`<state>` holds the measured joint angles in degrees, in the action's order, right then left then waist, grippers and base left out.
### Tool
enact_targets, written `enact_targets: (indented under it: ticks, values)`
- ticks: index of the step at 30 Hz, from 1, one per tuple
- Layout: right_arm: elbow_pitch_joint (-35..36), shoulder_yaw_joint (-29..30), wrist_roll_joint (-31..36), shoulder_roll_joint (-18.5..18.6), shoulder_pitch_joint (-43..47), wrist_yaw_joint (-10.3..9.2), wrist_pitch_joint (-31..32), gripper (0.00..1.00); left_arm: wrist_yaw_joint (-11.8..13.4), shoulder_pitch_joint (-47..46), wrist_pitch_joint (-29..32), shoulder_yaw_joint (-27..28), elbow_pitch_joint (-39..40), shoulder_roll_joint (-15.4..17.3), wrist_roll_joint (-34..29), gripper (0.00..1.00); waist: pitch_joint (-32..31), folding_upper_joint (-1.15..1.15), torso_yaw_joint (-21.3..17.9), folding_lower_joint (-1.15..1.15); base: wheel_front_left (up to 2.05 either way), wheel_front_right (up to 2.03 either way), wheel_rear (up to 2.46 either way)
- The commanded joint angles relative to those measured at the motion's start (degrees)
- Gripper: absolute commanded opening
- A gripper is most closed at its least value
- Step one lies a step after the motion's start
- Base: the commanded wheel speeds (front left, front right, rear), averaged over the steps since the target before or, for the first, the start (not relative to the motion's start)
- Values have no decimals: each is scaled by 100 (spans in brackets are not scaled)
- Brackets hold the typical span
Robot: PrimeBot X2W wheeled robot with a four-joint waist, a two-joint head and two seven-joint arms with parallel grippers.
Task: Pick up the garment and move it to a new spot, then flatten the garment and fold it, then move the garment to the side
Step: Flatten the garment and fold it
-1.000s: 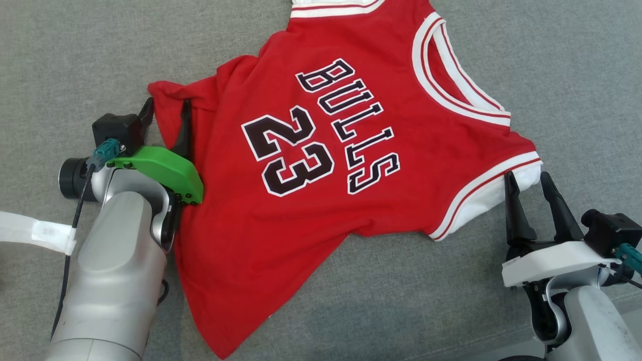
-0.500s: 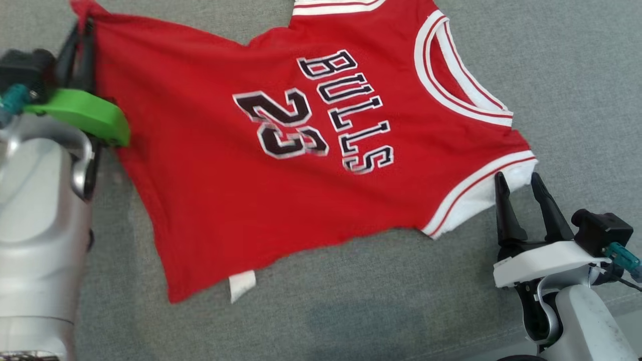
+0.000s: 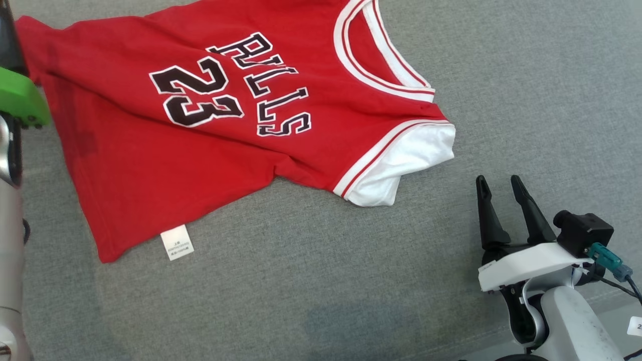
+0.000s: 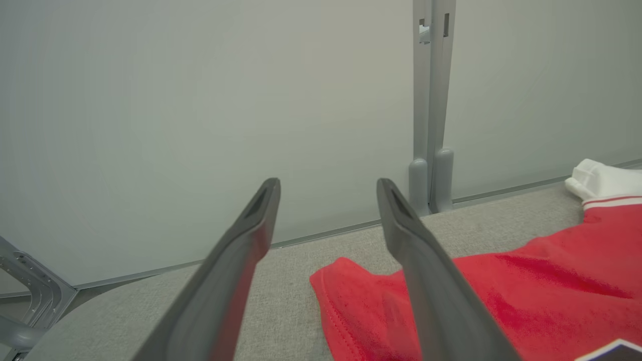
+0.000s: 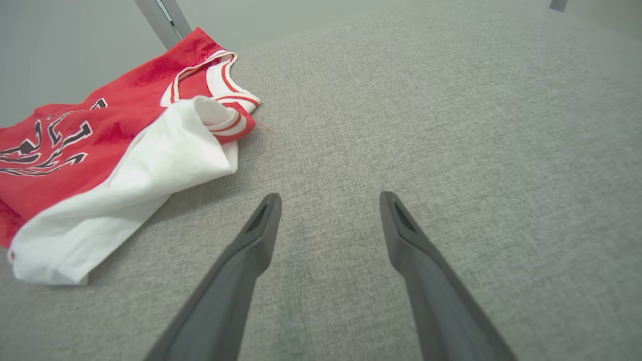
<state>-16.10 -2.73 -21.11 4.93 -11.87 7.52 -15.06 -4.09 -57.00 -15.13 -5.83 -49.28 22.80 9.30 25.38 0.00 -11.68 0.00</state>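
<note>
The grey bench (image 3: 351, 281) carries the red jersey (image 3: 125, 150), spread print-up at far left. The left gripper (image 4: 326, 186) has its fingers apart by the jersey's left corner. The right gripper (image 3: 498, 181) has its fingers apart at near right, clear of the white sleeve (image 3: 401, 165). A label (image 3: 176, 242) shows at the hem.

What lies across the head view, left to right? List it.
Green cover on the left arm → care label → BULLS lettering → white sleeve → right gripper.
</note>
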Motion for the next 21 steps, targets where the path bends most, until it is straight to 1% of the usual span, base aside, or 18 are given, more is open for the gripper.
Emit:
enact_targets:
  ticks: [1, 5, 8, 15, 17, 18, 21]
  values:
    - [24, -42, -33, 8, 8, -7, -17, 100, 16, 242, -1, 47, 18, -69, 52, 100, -97, 0, 124, 0, 0, 0, 0]
    - [-48, -150, -56, 71, -21, -7, -17, 100, -4, 718, -1, 141, 303, -492, 203, 100, -317, 0, 395, 0, 0, 0, 0]
    - [-165, -293, -32, 102, -54, -7, -17, 100, -11, 1207, -1, 275, 673, -793, 319, 100, -509, 0, 590, 0, 0, 0, 0]
    - [-690, -474, -57, 235, -113, -7, -17, 100, -124, 2512, -1, 395, 1540, -1545, 286, 100, -1014, 0, 1087, 0, 0, 0, 0]
    - [-807, -480, -84, 256, -134, -6, -17, 100, -161, 2866, -1, 379, 1771, -1692, 234, 100, -1114, 0, 1242, 0, 0, 0, 0]
    - [-807, -480, -84, 256, -134, -6, -17, 100, -161, 2866, -1, 379, 1771, -1692, 234, 100, -1114, 0, 1242, 0, 0, 0, 0]
    - [-938, -556, -128, 272, -136, -7, -16, 100, -227, 3346, -1, 260, 2116, -1862, 203, 100, -1210, 0, 1479, 0, 0, 0, 0]
